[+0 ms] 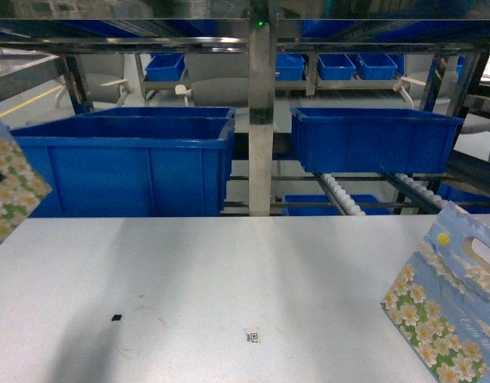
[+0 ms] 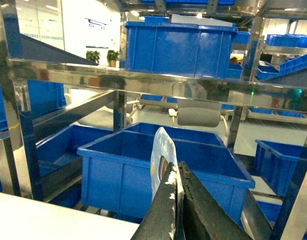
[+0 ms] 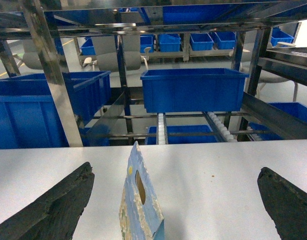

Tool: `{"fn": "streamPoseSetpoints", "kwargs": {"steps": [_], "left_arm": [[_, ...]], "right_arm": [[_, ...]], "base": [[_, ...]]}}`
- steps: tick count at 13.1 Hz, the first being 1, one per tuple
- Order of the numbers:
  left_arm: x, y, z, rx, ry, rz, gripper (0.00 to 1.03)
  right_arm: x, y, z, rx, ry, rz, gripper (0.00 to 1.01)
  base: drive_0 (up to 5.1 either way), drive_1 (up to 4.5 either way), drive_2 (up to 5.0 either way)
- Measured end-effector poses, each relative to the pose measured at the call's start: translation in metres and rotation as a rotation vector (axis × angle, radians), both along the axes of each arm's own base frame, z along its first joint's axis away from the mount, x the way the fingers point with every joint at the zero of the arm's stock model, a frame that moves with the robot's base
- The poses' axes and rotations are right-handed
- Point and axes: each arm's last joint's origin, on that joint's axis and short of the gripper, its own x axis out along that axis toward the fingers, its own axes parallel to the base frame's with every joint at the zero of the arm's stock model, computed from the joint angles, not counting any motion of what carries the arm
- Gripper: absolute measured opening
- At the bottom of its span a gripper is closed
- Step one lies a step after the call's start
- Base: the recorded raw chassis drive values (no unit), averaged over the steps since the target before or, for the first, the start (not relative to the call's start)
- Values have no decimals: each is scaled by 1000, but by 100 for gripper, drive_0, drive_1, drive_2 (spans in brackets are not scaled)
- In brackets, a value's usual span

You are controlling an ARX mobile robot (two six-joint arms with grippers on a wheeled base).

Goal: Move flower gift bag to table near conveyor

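A steel conveyor point(image 1: 261, 120) with white roller lanes and blue bins point(image 1: 125, 163) fills the upper half of the head view; the white-grey worktop point(image 1: 229, 287) spreads across the lower half. One flower gift bag point(image 1: 446, 299) stands tilted at the lower right edge. A second flowered bag point(image 1: 7, 187) hangs at the left edge, above the worktop. The left gripper point(image 2: 176, 200) is clamped narrow on that bag's handle, while the right gripper point(image 3: 176, 210) is spread wide around the standing bag, apparently not touching. The thin paper could slip from the pinch, and the tilted bag may topple if the right gripper nudges it.
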Motion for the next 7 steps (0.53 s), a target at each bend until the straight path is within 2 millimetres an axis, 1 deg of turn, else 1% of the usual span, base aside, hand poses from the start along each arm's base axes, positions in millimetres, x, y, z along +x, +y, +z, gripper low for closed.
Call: {"fn": "streamPoseSetpoints", "kwargs": {"steps": [3,7], "left_arm": [[24,-17,-12,1,25,-2,2],[43,-33,-34,3,83,20,2]], "right_arm": [[0,0,0,0,0,0,98],[0,0,0,0,0,0,98]], "base": [[0,0,0],[0,0,0]]}}
